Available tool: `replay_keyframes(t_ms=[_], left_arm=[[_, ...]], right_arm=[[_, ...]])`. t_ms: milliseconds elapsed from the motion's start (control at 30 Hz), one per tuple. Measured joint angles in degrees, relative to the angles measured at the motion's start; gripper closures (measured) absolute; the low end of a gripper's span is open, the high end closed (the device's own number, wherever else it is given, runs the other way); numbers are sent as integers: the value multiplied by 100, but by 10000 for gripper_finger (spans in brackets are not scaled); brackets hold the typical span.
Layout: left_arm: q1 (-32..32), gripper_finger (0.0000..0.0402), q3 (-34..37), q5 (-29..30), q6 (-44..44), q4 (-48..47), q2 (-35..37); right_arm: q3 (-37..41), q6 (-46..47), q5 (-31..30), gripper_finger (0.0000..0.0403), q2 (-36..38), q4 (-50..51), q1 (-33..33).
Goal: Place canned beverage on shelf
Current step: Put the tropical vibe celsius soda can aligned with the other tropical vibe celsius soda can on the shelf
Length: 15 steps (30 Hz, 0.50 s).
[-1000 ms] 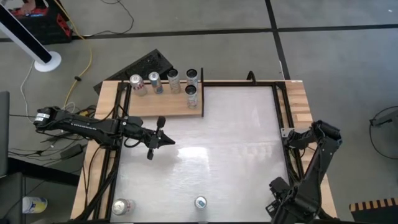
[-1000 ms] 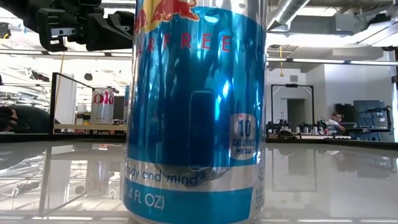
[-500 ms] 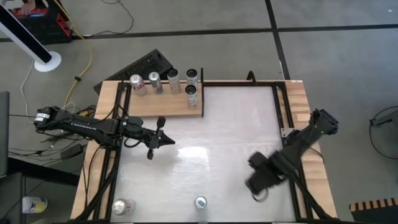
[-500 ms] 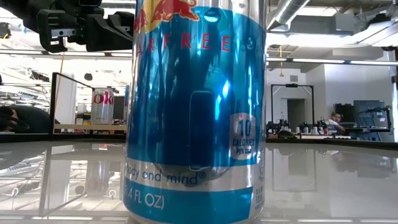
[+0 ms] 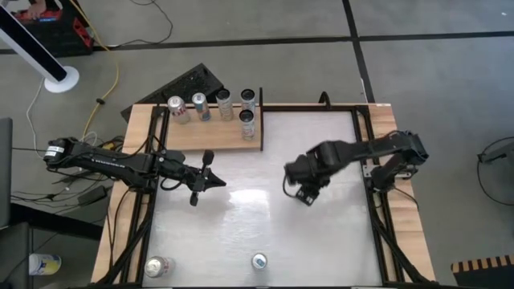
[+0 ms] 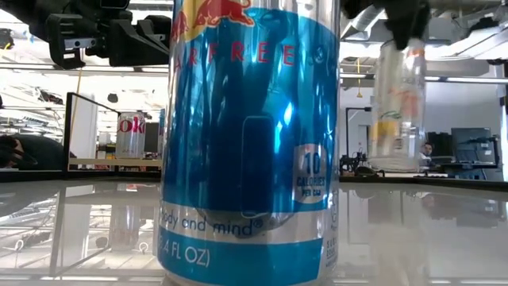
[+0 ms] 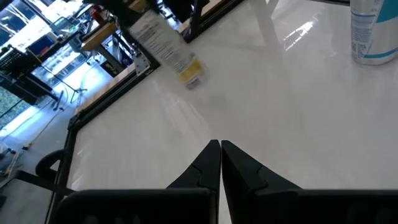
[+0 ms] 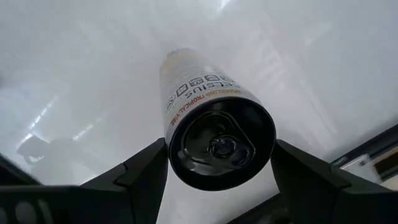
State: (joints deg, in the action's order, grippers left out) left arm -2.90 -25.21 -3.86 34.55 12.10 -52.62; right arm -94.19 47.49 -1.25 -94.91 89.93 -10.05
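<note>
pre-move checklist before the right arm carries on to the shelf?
1. Grip: right gripper shut on the white can, fingers on both sides. Ok.
2. Can off the table: hangs above the tabletop in the low view. Ok.
3. Free spot on the shelf: five cans crowd the far edge and right end, near strip bare. Ok.
4. Left gripper out of the path: shut, hovering just in front of the shelf. Cannot tell.
5. Can upright in the grip: hangs upright in the low view. Ok.
</note>
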Motion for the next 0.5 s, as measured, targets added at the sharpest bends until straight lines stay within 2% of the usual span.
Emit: replay_keyframes(t_ms=[233,500], left_arm=[[0,402,0,0,24,-123,0],[0,402,0,-1,2,-123,0]], right_arm=[[0,-814,-451,120,0,-16,764],[0,-1174,-499,120,0,-29,1072]])
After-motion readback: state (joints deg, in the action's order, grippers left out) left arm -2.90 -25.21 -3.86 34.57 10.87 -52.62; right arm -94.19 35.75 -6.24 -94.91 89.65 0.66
